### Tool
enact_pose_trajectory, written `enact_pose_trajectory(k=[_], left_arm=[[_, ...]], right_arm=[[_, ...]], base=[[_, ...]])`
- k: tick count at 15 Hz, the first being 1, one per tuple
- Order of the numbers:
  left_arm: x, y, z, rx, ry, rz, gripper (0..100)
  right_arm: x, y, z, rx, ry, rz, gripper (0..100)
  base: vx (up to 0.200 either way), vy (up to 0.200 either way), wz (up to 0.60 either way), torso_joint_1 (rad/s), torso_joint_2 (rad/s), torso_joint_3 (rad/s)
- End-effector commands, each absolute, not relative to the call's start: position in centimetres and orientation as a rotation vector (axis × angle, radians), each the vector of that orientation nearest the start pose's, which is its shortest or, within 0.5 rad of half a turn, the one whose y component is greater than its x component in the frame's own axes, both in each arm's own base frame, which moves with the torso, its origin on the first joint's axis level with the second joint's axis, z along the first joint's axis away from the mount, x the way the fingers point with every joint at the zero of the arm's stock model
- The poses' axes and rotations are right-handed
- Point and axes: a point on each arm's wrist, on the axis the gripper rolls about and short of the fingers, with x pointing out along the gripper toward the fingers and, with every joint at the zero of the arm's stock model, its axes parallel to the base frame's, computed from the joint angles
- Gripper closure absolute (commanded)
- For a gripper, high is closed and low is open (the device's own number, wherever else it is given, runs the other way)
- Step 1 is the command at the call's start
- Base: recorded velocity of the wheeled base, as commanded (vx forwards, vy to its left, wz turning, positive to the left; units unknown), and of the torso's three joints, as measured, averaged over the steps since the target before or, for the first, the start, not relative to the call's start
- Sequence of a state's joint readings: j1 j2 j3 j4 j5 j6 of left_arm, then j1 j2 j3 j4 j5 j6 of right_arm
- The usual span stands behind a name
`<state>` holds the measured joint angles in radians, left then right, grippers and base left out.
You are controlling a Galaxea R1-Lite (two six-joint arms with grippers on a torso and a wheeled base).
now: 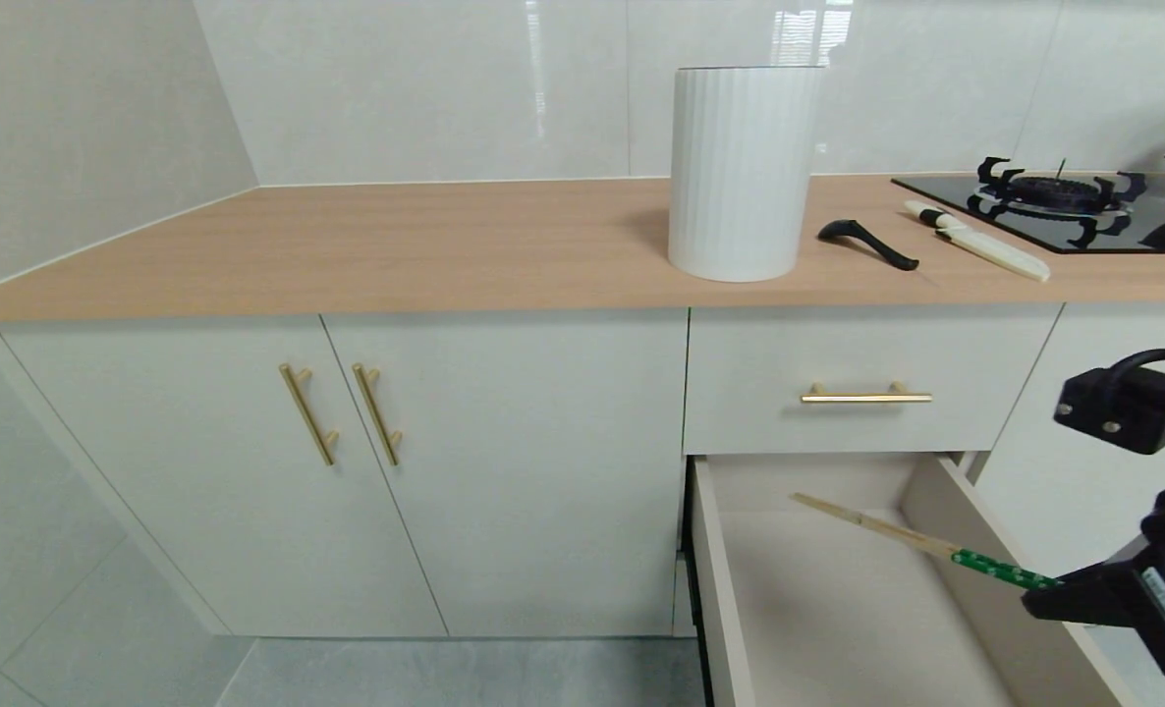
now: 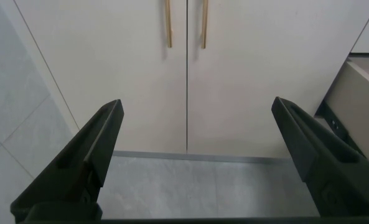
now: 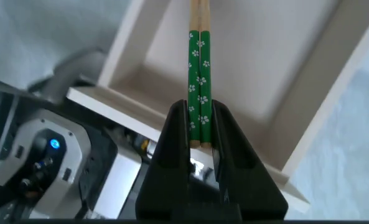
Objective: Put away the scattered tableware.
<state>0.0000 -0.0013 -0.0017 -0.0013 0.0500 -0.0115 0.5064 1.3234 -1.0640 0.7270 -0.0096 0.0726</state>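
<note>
The right gripper enters the head view at its lower right. Its black fingers are pinched tight on the green, flower-patterned ends of a pair of chopsticks, which jut from the tips forward and toward the robot's left. In the right wrist view, the two fingers press the pair from either side, with the sticks lying side by side between them. Above the gripper, a black section of the right arm carries a looped cable. The left gripper hangs low, its two dark, tapered fingers spread wide apart.
</note>
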Motion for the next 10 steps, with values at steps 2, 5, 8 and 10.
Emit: enact_pose_trajectory(k=[2, 5, 8, 10], left_arm=[[-2.3, 0.1, 7.6, -0.012, -0.003, 0.051, 0], [-2.3, 0.1, 7.6, -0.012, -0.003, 0.051, 0], [-2.3, 0.1, 7.6, -0.012, -0.003, 0.051, 0], [-2.3, 0.1, 7.6, -0.012, -0.003, 0.051, 0]], right_arm=[[20.1, 11.1, 17.8, -0.239, 1.246, 0.365, 100], [24.1, 13.4, 12.3, -0.187, 1.304, 0.306, 100], [26.8, 14.7, 7.5, -0.123, 1.295, 0.259, 100], [27.7, 15.0, 5.1, -0.153, 1.318, 0.202, 100]], base=[[0.0, 0.0, 0.0, 0.0, 0.0, 0.0], [0.0, 0.0, 0.0, 0.0, 0.0, 0.0], [0.0, 0.0, 0.0, 0.0, 0.0, 0.0], [0.0, 0.0, 0.0, 0.0, 0.0, 0.0]])
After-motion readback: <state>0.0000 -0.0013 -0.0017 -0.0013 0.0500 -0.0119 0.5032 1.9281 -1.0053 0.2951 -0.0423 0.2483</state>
